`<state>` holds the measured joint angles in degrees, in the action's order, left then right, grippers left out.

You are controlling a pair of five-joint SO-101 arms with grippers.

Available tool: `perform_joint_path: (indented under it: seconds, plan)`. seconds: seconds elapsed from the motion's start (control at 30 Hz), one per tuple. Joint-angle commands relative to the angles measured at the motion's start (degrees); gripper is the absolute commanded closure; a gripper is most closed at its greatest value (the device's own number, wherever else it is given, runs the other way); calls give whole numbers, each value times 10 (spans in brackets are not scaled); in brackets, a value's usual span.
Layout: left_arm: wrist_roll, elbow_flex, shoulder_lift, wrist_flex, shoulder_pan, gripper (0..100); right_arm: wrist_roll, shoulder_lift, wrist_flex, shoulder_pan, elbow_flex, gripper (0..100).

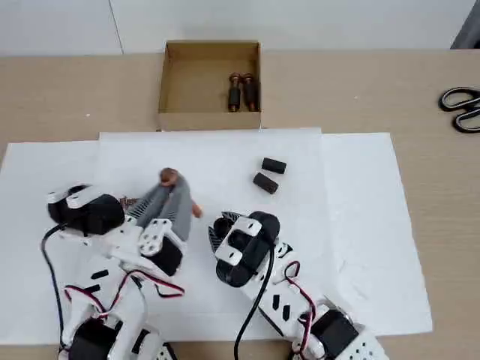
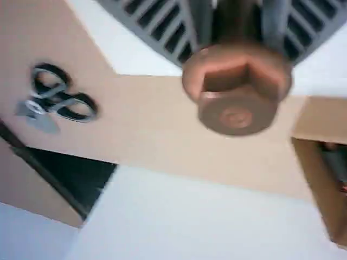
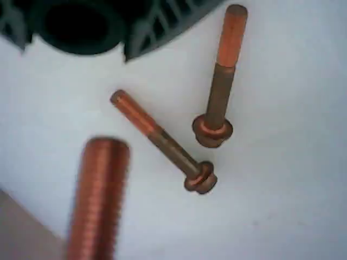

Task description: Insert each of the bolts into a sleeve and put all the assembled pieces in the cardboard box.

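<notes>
My left gripper (image 1: 174,196) is shut on a copper bolt (image 2: 236,89), whose hex head (image 1: 169,178) points toward the cardboard box (image 1: 171,82). The bolt's threaded end (image 3: 100,200) points toward my right gripper (image 1: 220,231), which is shut on a black sleeve (image 3: 78,21) a short gap away. Two loose bolts (image 3: 162,143) (image 3: 219,81) lie on the white paper. Two black sleeves (image 1: 274,166) (image 1: 265,182) rest on the paper in front of the box. Inside the box lie two assembled pieces (image 1: 242,91).
White paper sheets (image 1: 352,225) cover the table's middle. Scissors (image 1: 461,109) lie at the far right on the bare wood, also seen as scissors (image 2: 59,103) from the left wrist. Both arm bases stand at the near edge.
</notes>
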<state>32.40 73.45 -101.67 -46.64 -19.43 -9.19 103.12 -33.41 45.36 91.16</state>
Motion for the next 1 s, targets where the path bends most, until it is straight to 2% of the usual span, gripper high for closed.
perform_joint_path:
  seconds: [0.0,0.2,0.97]
  plan:
    - [16,-7,-5,18,-30,995,8,8,33,5,-4,996]
    - [16,-7,-5,18,-51,995,8,8,35,5,-5,996]
    - [14,16,-5,18,-47,995,7,8,35,29,-18,996]
